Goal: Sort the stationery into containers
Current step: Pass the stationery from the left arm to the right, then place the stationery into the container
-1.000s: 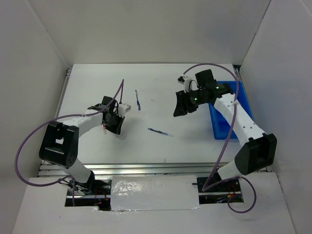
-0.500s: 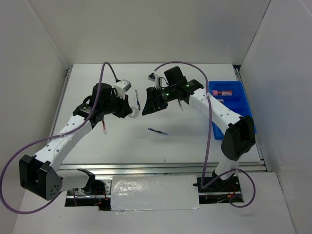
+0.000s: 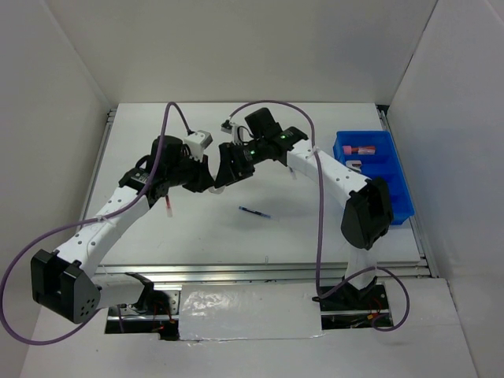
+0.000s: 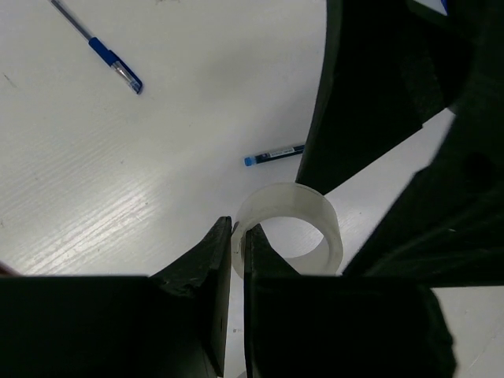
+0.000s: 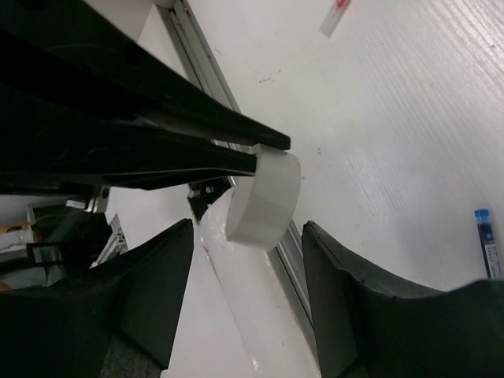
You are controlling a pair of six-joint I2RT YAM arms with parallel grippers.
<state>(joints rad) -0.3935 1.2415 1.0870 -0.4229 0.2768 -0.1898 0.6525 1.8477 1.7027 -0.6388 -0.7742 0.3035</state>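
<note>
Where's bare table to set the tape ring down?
Bare: the far strip along the back wall, and the near strip between the blue pen and the front rail. Crowded: centre, where left gripper and right gripper meet at the tape ring; red pen alongside.

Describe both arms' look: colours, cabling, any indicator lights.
Left arm and right arm match: white link shells with blocky black joint housings. A purple cable loops loosely along each. Green lights glow near the right wrist. Fingers are black, flat and wedge-shaped.
</note>
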